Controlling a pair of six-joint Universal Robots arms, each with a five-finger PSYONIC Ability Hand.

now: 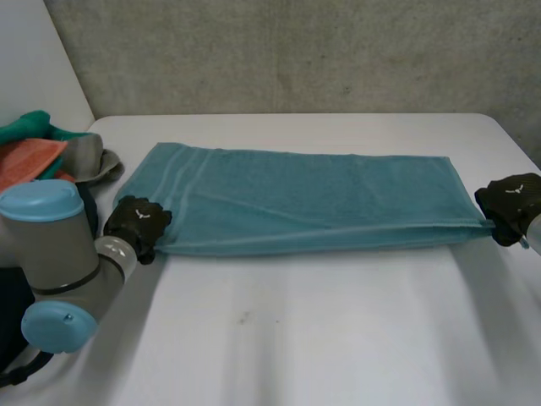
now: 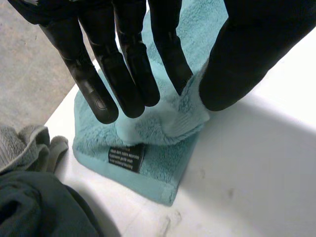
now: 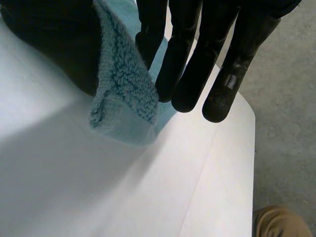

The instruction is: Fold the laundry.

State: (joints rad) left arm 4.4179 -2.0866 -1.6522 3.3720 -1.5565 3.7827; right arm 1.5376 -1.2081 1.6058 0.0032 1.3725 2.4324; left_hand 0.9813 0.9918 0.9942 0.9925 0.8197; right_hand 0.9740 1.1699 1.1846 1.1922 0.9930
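A long rectangular teal terry-cloth towel [image 1: 304, 199], folded lengthwise, lies flat across the far half of the white table [image 1: 296, 338]. The left hand [image 2: 123, 59] is at the towel's 8 o'clock corner, straight fingers and thumb pinching a raised fold of the upper layer; a black label [image 2: 127, 158] lies on the lower layer just past its fingertips. The right hand [image 3: 197, 49] is at the 4 o'clock corner, nipping the edge between thumb and fingers. A heap of green, orange and grey clothes [image 1: 51, 156] sits at the table's 10 o'clock.
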